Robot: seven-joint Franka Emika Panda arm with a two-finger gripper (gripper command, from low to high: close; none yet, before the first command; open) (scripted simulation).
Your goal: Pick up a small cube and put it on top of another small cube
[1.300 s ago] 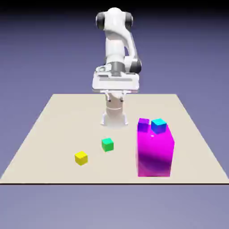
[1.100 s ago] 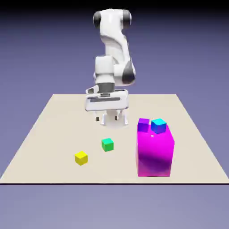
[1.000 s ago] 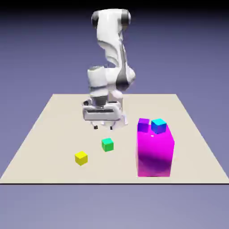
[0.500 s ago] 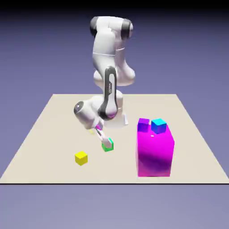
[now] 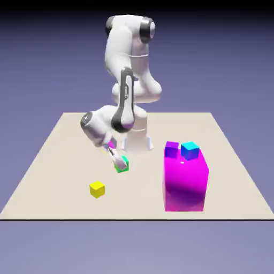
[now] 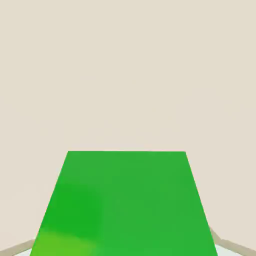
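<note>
Gripping a small green cube (image 5: 122,167), the two-finger gripper (image 5: 119,162) is closed on its sides, the fingers parted by no more than the cube between them. In the hand view the cube fills the lower middle, one flat green face spreading toward the bottom edge, with a yellower patch in its lower left corner. Only slivers of the pale fingertips (image 6: 234,251) show at either side of it. In the exterior view a finger covers part of the cube; whether its underside touches the table I cannot tell.

Behind the fingers, the white hand is tilted, slanting down toward the exterior view's right, and a little magenta patch (image 5: 111,144) shows beside it, too small to identify. The white arm (image 5: 119,48) bends above, its base standing at the far side of the beige table (image 5: 59,160).

Nearer the camera and toward the exterior view's left, a small yellow cube (image 5: 97,189) sits on the tabletop, apart from the green one. Well over to the exterior view's right stands a tall, glossy magenta block (image 5: 184,184). At its upper end are a small violet cube (image 5: 171,150) and, just beside that, a small bright blue cube (image 5: 190,151).
</note>
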